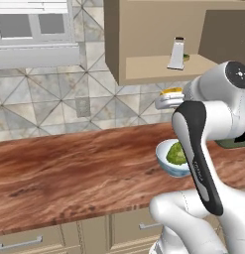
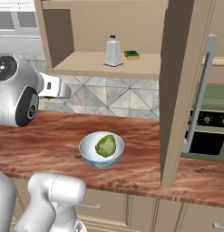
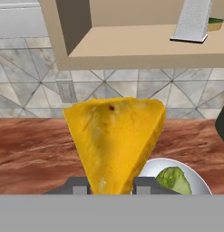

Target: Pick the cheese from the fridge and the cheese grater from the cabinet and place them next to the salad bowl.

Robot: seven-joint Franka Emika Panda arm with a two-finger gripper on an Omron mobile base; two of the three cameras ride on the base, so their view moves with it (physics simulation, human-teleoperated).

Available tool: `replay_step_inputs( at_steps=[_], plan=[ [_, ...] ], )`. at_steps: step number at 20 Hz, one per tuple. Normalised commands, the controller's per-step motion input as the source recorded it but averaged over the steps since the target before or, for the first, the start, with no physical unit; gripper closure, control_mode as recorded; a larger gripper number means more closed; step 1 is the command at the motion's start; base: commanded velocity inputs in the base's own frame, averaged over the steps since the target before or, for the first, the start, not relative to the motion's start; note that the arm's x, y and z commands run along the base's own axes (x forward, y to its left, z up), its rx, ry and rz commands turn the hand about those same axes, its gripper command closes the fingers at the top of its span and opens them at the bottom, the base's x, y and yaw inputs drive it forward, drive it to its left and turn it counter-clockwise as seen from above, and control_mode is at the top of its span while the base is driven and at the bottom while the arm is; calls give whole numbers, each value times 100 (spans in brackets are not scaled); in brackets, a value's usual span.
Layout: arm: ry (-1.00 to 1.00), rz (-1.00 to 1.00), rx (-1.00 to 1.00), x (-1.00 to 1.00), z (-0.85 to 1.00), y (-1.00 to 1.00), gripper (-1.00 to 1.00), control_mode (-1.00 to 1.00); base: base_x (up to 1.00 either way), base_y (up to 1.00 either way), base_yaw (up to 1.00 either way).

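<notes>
A yellow-orange wedge of cheese (image 3: 114, 140) sits between my two dark fingertips (image 3: 79, 185), so my gripper (image 3: 110, 185) is shut on it. The cheese (image 1: 171, 91) hangs in the air above and behind the salad bowl (image 1: 171, 161), a pale-blue bowl with a green lettuce ball inside, standing on the wooden counter (image 1: 69, 168). From the right, the salad bowl (image 2: 101, 149) sits below the open tan cabinet (image 2: 104, 63). The silver cheese grater (image 2: 113, 52) stands upright on the cabinet shelf; it also appears as the cheese grater (image 1: 176, 53) and cheese grater (image 3: 192, 20). The fridge is out of view.
A green-and-yellow sponge block (image 2: 131, 55) lies beside the grater on the shelf. The open cabinet door (image 2: 179, 90) juts out over the counter to the right of the bowl. An oven (image 2: 205, 131) stands at the far right. A wall socket (image 3: 65, 92) is on the tiled backsplash.
</notes>
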Motion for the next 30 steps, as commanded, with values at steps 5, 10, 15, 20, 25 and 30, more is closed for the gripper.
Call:
replay_step_inputs(
  at_steps=[5, 10, 15, 20, 25, 30],
  plan=[
    [0, 0, 0, 0, 0, 0, 100, 100, 41, 25, 3],
    [0, 0, 0, 0, 0, 0, 100, 100, 51, 22, 2],
    [0, 0, 0, 0, 0, 0, 100, 100, 39, 18, 1],
    [0, 0, 0, 0, 0, 0, 100, 100, 0, 0, 0],
    [0, 0, 0, 0, 0, 0, 100, 100, 0, 0, 0],
    [0, 0, 0, 0, 0, 0, 100, 100, 0, 0, 0]
  ],
)
